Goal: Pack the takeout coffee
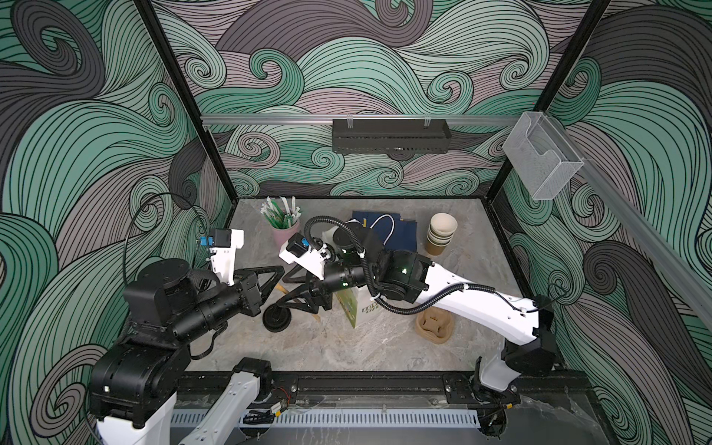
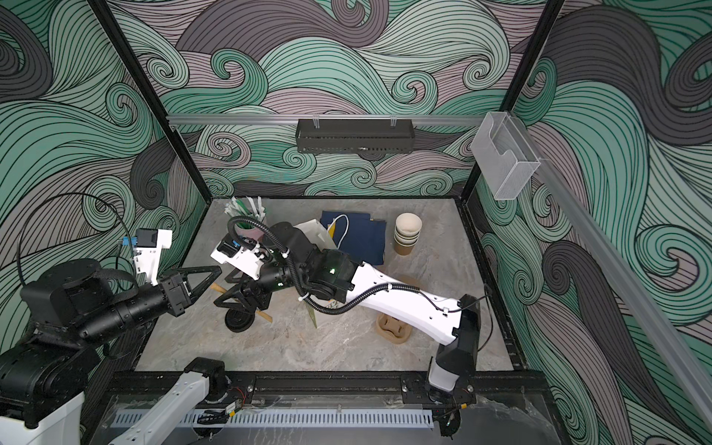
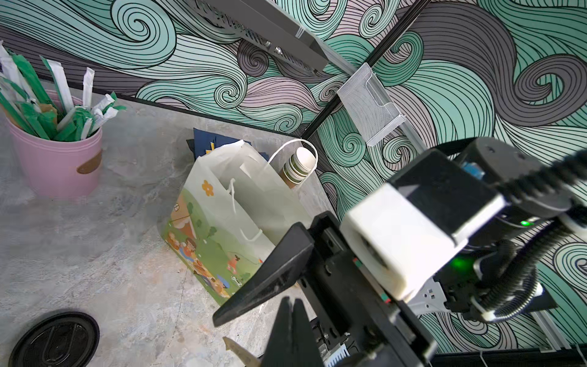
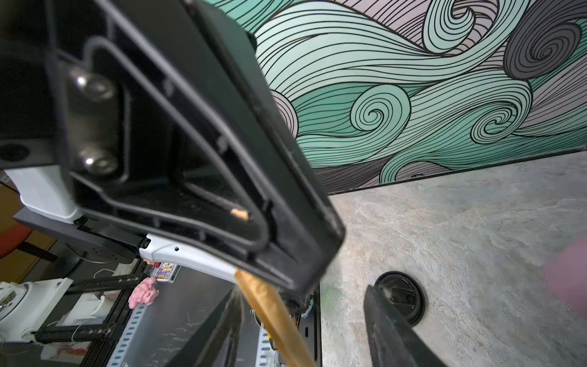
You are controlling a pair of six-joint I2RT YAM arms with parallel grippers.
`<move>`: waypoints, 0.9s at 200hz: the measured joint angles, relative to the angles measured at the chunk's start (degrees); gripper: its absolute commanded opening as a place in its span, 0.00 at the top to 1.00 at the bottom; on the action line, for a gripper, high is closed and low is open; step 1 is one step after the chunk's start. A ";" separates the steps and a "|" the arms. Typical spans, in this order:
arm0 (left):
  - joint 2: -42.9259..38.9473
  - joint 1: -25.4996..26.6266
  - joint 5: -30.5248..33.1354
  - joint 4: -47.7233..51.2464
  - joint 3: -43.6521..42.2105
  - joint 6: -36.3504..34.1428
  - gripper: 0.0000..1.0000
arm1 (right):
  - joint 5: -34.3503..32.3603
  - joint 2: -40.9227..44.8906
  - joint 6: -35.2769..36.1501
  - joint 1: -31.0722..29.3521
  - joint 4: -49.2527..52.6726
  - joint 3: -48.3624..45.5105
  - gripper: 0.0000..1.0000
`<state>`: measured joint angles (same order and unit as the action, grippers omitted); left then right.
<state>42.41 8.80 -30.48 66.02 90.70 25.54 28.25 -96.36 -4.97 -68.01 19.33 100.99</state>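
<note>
1. The open cartoon-printed paper bag (image 3: 203,235) stands on the grey marbled surface (image 1: 339,346); no lidded olive-green coffee cup shows anywhere.
2. The right hand (image 1: 283,293), fingers apart, crowds the tight-shut left hand (image 1: 280,270): a handover of the thin wooden stick looks likely.
3. The loose round black plastic lid (image 1: 275,319) lies well below them, out of their reach.

A loose black lid (image 1: 276,318) lies flat on the bench (image 1: 346,354), well below the right hand (image 1: 282,293). A printed paper bag (image 3: 216,222) stands open just behind that hand. Navy bags (image 1: 402,235) and a stack of lidless cups (image 1: 441,235) lie beyond the bag. A pink cup of wrapped straws (image 1: 283,237) stands near the hand on its far side. A pulp cup carrier (image 1: 433,327) sits well apart.
</note>
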 measured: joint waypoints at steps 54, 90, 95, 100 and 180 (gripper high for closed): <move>-0.35 0.00 -0.26 0.04 0.00 1.09 1.00 | -0.15 0.02 0.11 -0.63 -2.27 -1.01 0.84; -0.37 0.00 0.00 -0.24 -0.02 2.64 0.90 | -0.07 0.81 0.26 -1.05 -2.47 -1.07 0.90; -0.39 0.00 0.11 -0.46 0.00 3.02 0.78 | -0.13 0.96 0.24 -1.05 -2.45 -1.11 0.90; -0.42 0.00 0.33 -0.68 0.00 3.26 0.65 | -0.22 1.20 0.24 -1.05 -2.47 -1.18 0.90; -4.50 0.00 24.70 -5.29 -0.87 11.45 0.21 | -18.08 11.37 0.13 0.02 3.48 -1.25 0.89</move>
<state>37.91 8.80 -5.78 60.73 89.82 36.99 10.17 -84.99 -4.84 -67.99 22.81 99.74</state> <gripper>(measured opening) 0.786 0.110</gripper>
